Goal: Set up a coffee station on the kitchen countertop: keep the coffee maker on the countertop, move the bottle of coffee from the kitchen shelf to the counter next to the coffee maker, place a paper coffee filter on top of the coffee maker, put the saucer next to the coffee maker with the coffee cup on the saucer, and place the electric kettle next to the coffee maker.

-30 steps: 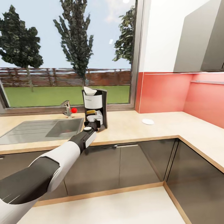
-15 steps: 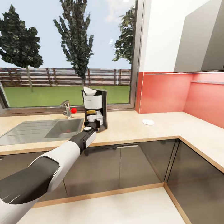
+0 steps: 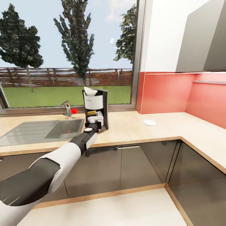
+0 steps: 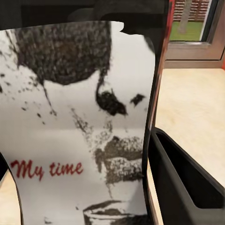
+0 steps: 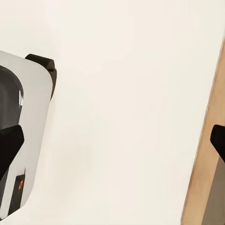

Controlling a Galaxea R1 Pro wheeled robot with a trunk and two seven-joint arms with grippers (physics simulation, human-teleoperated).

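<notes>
The bottle of coffee (image 3: 93,116) sits in the left gripper (image 3: 94,123), low over the kitchen countertop (image 3: 131,130) and right against the front of the coffee maker (image 3: 96,108). Its yellow lid shows just below the machine's white panel. In the left wrist view the bottle's white label (image 4: 79,131), with a black figure and the red words "My time", sits very close to the lens, and a black finger (image 4: 187,180) runs along its side, so the left gripper is clamped on the bottle.

The paper coffee filter (image 3: 90,91) stands in the top of the coffee maker. The saucer (image 3: 149,122) lies flat on the countertop, well apart from the machine, toward the corner.

Against half a second ago, the bottle, arm and gripper sit in nearly the same place; only a very slight shift of the whole picture is noticeable.

The right wrist view shows pale floor and two dark fingertips (image 5: 9,145) wide apart, so the right gripper is spread.

The sink (image 3: 37,131) and tap (image 3: 67,109) lie beside the machine.
</notes>
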